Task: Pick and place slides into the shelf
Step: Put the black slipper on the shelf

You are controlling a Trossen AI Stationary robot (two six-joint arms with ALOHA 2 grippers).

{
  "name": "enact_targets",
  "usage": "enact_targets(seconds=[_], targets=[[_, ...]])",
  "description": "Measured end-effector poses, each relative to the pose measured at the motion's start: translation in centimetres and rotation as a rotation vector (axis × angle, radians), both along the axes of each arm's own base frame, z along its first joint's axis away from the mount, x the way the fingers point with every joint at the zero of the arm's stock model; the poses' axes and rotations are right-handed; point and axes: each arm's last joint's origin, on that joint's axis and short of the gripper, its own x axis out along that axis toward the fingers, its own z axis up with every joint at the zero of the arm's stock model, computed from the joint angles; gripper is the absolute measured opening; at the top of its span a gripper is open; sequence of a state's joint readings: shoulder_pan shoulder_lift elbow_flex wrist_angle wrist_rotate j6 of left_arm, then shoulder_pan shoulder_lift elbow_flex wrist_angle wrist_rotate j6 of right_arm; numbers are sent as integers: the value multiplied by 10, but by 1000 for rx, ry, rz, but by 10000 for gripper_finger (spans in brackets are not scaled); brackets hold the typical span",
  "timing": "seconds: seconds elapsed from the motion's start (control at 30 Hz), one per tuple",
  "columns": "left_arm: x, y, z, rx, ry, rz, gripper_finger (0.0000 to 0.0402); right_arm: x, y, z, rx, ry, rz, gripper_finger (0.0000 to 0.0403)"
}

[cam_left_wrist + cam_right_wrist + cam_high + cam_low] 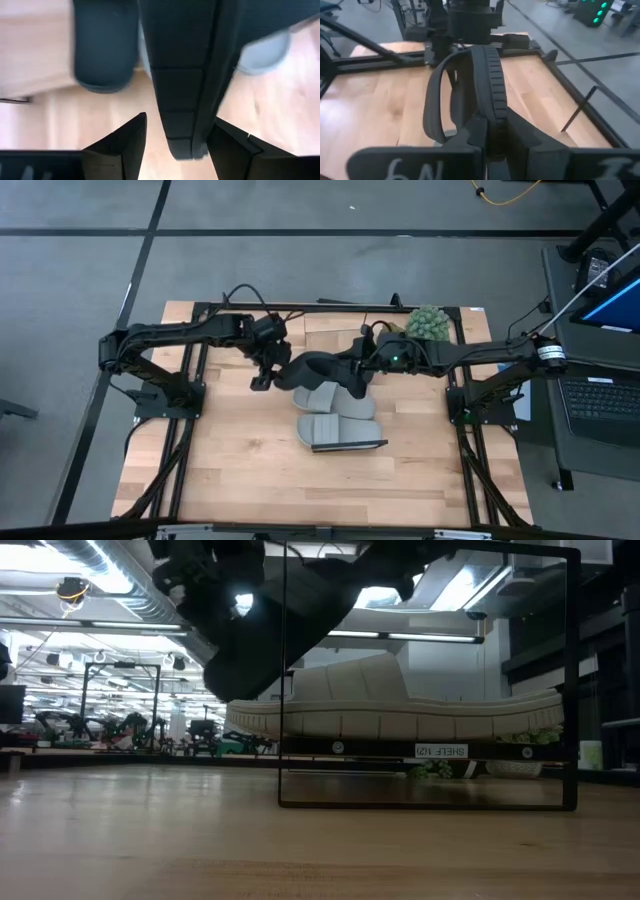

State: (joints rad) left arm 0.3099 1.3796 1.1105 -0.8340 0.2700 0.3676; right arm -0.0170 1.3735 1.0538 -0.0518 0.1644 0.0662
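Note:
My right gripper (358, 372) is shut on a black slide (318, 367) held above the table's middle, just behind the shelf (570, 690). My left gripper (262, 377) points down at the slide's other end. Its open fingers (125, 147) stand on either side of that end (185, 100); I cannot tell whether they touch it. Two light grey slides (320, 396) (335, 430) lie sole down on the shelf's top; one shows in the low view (400, 700). The second black slide lies beside them, on their far side. My right gripper pinches the black slide's sole by its rim (492, 122) between its two fingers, at the end nearest that arm. The fingers come level from the table's right and lie along the sole. The slide is lifted clear, on edge, its strap (434, 100) bulging to one side.
A green potted plant (428, 322) stands at the table's far right, behind my right arm. The shelf's thin black wire frame (352, 445) reaches toward the near edge. Bare wood (230, 470) lies to the near left and near right.

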Motion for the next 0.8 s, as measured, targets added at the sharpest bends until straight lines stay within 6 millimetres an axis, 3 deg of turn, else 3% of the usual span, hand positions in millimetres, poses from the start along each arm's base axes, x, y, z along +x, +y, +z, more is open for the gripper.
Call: enact_targets(seconds=[0.43,0.8], targets=[[7,6,71,199,-138,22,190,-31,-11,22,-15,-5,-183,41],[3,23,79,240,-185,-22,190,-49,-46,30,44,-28,-347,41]])
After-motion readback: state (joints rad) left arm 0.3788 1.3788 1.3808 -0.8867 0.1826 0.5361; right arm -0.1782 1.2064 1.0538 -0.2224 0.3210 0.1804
